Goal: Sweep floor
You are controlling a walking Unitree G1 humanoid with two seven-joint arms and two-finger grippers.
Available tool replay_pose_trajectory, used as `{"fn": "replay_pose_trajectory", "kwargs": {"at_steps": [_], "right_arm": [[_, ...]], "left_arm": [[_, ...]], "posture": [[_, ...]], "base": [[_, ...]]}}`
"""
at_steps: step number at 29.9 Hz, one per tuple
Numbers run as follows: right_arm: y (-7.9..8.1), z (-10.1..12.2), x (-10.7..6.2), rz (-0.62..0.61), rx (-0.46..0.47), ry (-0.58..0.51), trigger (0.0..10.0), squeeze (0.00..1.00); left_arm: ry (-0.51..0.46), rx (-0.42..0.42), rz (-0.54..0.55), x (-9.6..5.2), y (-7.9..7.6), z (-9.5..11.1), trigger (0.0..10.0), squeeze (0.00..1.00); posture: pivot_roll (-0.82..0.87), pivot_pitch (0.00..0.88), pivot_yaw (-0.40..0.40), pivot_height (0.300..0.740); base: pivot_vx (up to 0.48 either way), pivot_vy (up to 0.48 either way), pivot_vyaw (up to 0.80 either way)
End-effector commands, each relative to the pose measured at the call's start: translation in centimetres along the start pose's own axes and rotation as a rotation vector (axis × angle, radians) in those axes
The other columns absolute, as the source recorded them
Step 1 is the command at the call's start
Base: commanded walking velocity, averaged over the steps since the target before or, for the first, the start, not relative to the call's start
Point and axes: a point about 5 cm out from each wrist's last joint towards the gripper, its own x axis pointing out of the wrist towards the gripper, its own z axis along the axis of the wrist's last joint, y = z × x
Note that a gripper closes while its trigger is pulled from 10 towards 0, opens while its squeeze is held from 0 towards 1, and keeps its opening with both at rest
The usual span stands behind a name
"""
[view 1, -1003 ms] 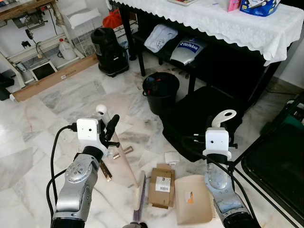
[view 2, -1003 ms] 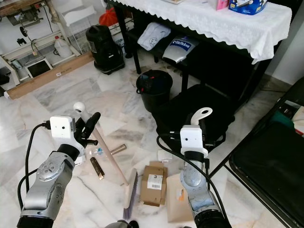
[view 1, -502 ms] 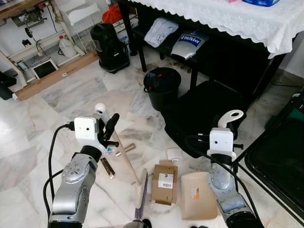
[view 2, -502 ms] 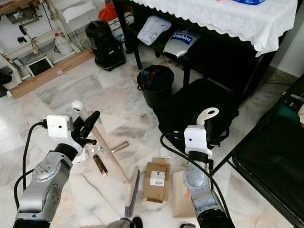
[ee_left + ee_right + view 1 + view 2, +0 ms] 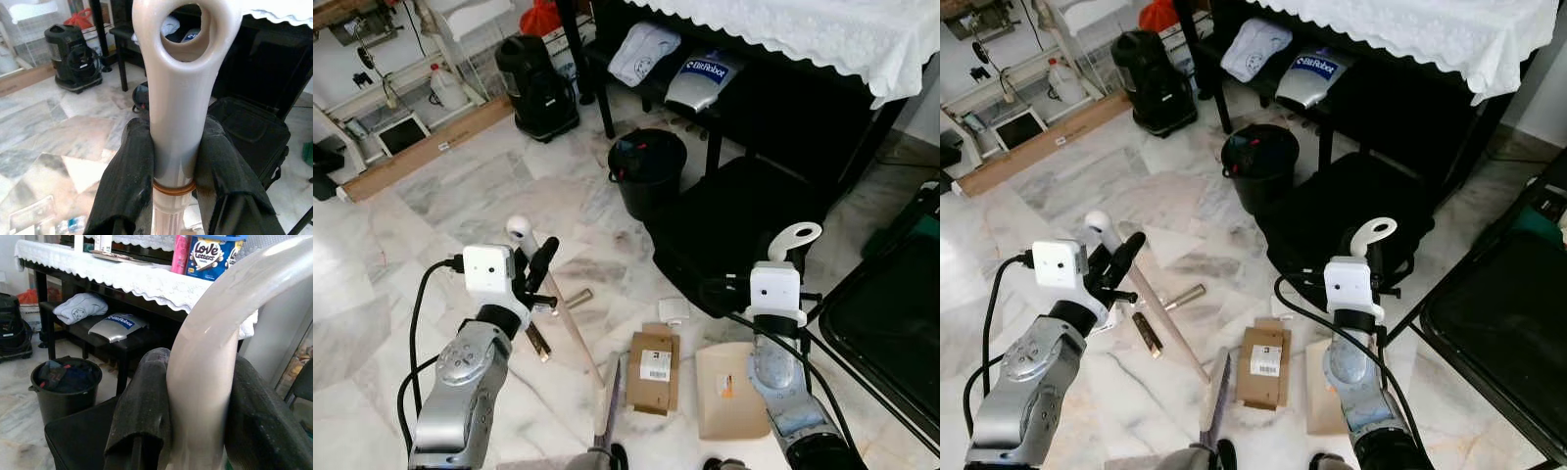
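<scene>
Both jaws are clenched, each on a handle. Left gripper (image 5: 171,166) clamps the broom (image 5: 570,328) just below the hanging loop at its top, with one black finger (image 5: 129,166) on either side of the cream shaft. The grip sits high so the long stick can slant down across the marble to the brush head (image 5: 607,397) on the floor (image 5: 460,196) in front of the robot. Right gripper (image 5: 195,401) squeezes the curved handle of the dustpan (image 5: 729,401), whose tan tray lies flat on the floor at the robot's right. Its mouth seems to face toward the litter, so the broom can likely push things into it.

The litter lies between the two tools, which suits a sweep from left to right. Counted, there is one flattened box (image 5: 653,370) beside the pan, one small white piece (image 5: 673,310) just beyond it, and two short sticks (image 5: 1163,315) near the broom shaft. Some crumpled clear plastic lies by the left forearm, too unclear to count.

One black bin (image 5: 647,171) with rubbish in it stands beyond the litter, by the table leg, a likely place to empty the pan. One black bag (image 5: 734,220) lies on the floor under the table (image 5: 1400,34). One vacuum (image 5: 536,83) stands farther back on the left. One dark folding chair (image 5: 1503,323) is at the right edge.

No sweeping stroke seems started; the box looks large for the pan.
</scene>
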Motion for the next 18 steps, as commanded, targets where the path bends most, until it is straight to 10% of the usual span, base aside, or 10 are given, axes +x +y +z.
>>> {"fn": "replay_pose_trajectory", "kwargs": {"at_steps": [1, 18], "right_arm": [[0.4, 0.3, 0.0, 0.013, 0.005, -0.023, 10.0, 0.0], [1.5, -1.2, -0.2, 0.06, -0.028, 0.017, 10.0, 0.0]], "left_arm": [[-0.009, 0.006, 0.022, -0.6, 0.9, 0.6, 10.0, 0.0], [-0.03, 0.021, 0.008, -0.9, 0.7, 1.6, 10.0, 0.0]], "posture": [[0.17, 0.22, 0.167, 0.74], [0.23, 0.203, 0.186, 0.74]], "base": [[0.0, 0.0, 0.0], [0.0, 0.0, 0.0]]}}
